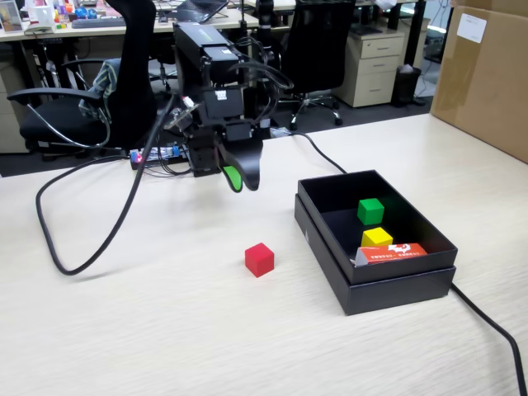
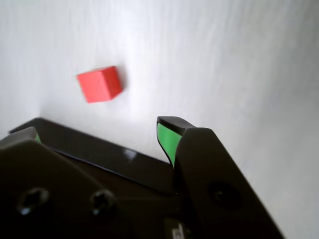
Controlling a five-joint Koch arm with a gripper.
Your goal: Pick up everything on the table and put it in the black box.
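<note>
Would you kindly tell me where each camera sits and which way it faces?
Fixed view: stands off the table's near side, looking across it at the arm's base, the gripper, the red cube and the black box; an office lies behind.
Wrist view: rides on the gripper, looking down at the tabletop; both green-padded jaws show, apart.
Shared: the red cube and the gripper.

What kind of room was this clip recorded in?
Most likely a shared office. Behind the pale wood-grain table in the fixed view stand black swivel chairs, a beige drawer pedestal under a desk, and a large cardboard box at the right.
</note>
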